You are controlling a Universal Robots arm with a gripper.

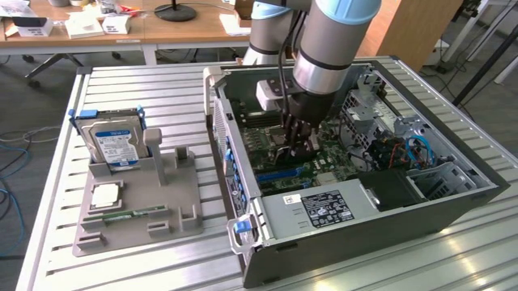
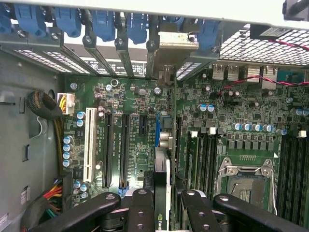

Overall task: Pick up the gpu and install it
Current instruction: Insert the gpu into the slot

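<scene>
One arm (image 1: 328, 54) reaches straight down into open computer case (image 1: 348, 242) lying on slatted counter (image 1: 145, 91). Claw (image 2: 166, 212) clamped on gpu (image 2: 163, 166). Card stands on edge over motherboard (image 2: 130, 96), along blue slot (image 2: 157, 130); seated or not, cannot tell. Silver bracket (image 2: 171, 48) close to case's rear slot openings. Tight room: case wall on exterior view's left, drive cage (image 1: 380, 121) on exterior view's right.

hard drive (image 1: 113, 142) upright in gray holder (image 1: 174, 194) | open computer case (image 1: 364, 242) on slatted table (image 1: 145, 91)

Dark gpu (image 2: 162, 183) upright over motherboard (image 2: 135, 96)
</scene>
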